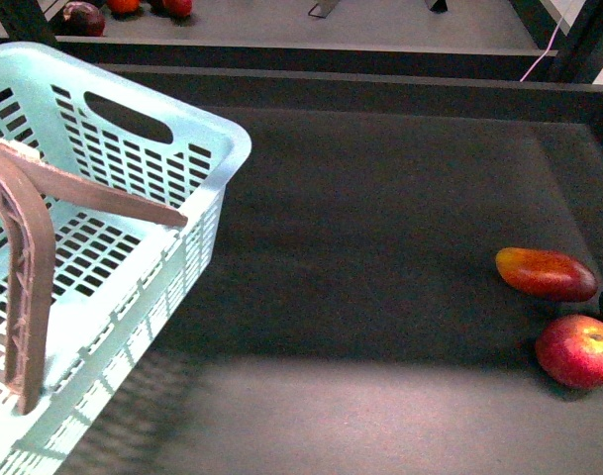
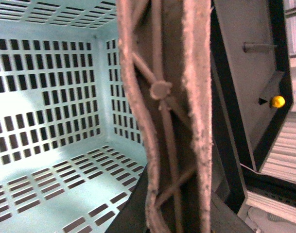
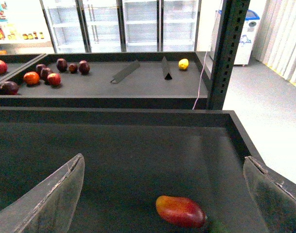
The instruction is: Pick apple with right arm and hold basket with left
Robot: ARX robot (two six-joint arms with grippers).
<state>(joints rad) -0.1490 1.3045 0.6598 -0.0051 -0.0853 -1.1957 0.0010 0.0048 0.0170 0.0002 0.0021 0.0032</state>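
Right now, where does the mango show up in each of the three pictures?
Front view: mango at the far right, just behind the apple.
Left wrist view: not in it; the basket, its handle and a dark shelf with a small yellow fruit show.
Right wrist view: mango close to the camera, seen between the right gripper's spread fingers.
Shared landmark: the tray's back wall, in the front and right wrist views.

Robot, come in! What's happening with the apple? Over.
Right gripper open, empty. Left gripper state unclear, basket handle fills its view. Apple untouched, mango just behind it.
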